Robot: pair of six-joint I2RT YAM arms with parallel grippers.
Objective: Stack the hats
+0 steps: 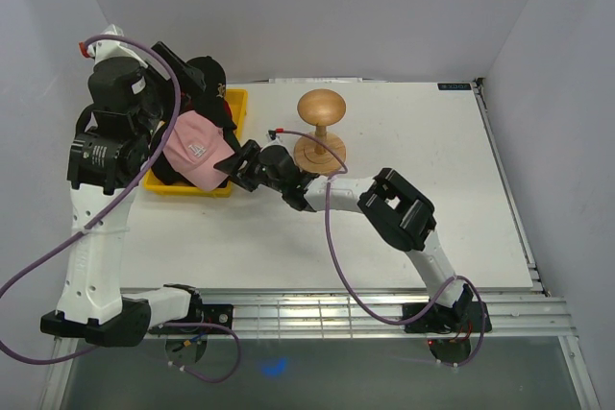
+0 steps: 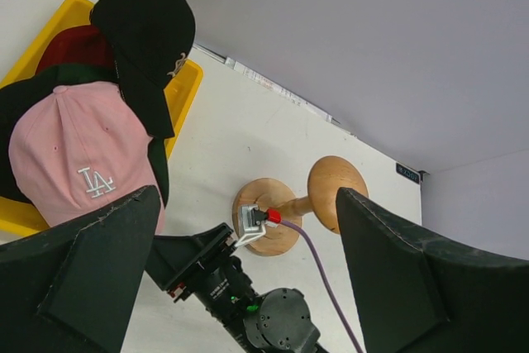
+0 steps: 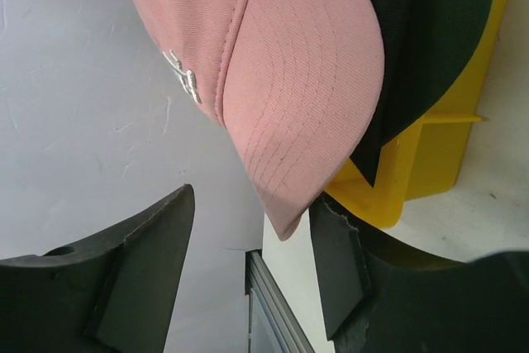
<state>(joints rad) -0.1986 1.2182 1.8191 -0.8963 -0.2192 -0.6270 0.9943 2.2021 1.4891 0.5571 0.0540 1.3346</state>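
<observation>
White table [image 1: 432,141] boxed in by plain pale grey walls [image 1: 336,7].
</observation>
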